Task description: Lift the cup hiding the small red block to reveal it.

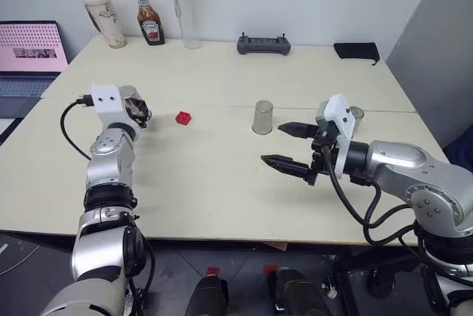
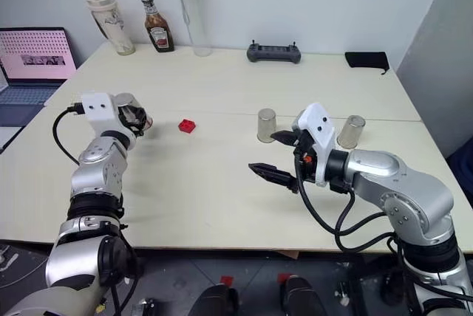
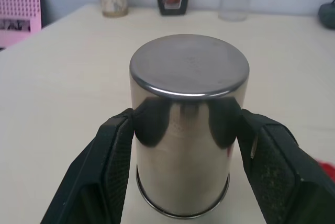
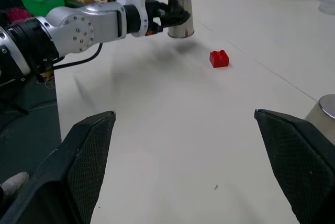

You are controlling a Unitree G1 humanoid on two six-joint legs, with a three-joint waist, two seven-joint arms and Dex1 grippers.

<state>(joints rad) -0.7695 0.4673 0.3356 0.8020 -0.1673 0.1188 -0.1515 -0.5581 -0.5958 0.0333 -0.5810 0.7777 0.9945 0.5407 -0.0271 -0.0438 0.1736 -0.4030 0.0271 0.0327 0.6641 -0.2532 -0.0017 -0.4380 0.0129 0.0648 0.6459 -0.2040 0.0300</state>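
Count of items on table [image 1: 222,183]:

- Silver metal cups: 3. One cup [image 3: 188,124] is upside down between the fingers of the left gripper [image 2: 137,118]; a second cup [image 2: 266,125] stands inverted mid-table; a third cup [image 2: 351,131] sits beyond the right gripper [image 1: 290,145].
- Small red block [image 1: 183,117]: 1.
- Bottles and tumblers along the far edge: 3, namely a beige tumbler [image 1: 105,17], a sauce bottle [image 1: 149,18] and a tall clear bottle [image 1: 184,7].
- Grey controller [image 1: 264,44]: 1.
- Black pouch [image 1: 357,51]: 1, probably a soft case.
- Laptop [image 1: 28,57]: 1.
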